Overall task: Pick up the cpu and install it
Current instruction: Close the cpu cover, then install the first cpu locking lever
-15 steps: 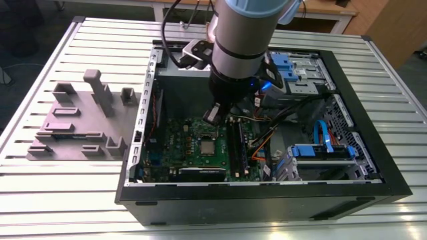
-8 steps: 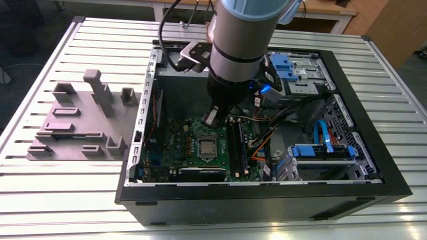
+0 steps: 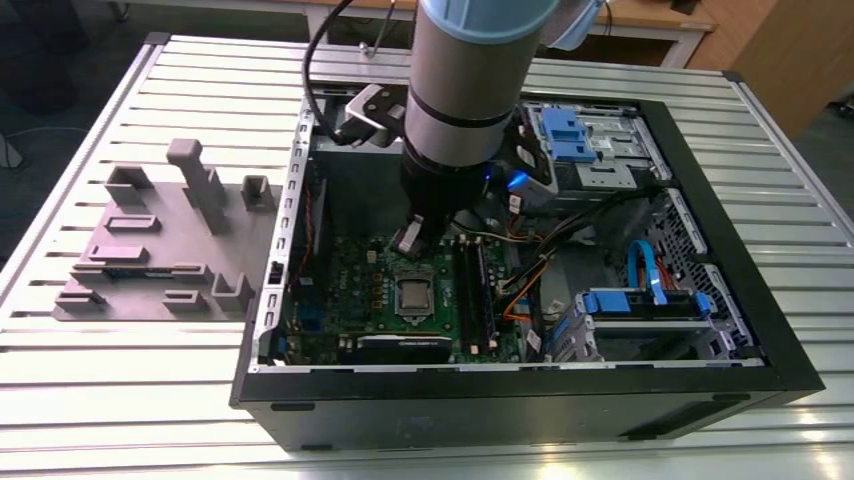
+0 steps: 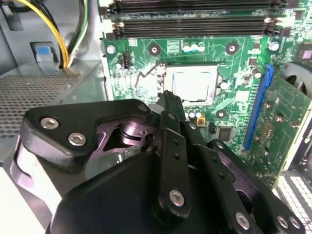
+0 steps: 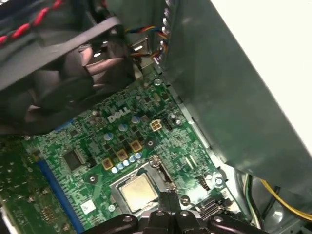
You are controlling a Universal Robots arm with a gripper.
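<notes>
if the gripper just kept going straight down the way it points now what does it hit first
Most likely the cpu sitting in its socket on the green board, or the socket edge just beside it. The gripper hangs close above; exact depth is hard to judge.

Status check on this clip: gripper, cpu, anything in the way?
Black gripper shut, empty, just above the green motherboard. Shiny square silver-grey cpu lies in its socket, apart from the fingertips. Nothing between them.

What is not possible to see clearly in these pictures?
- Whether the cpu is locked in its socket: too small in the exterior view, and both wrist views leave it unclear.
- The claw tips: cut off by the edge in the first wrist view.
- The motherboard behind the arm: hidden in the exterior view.
</notes>
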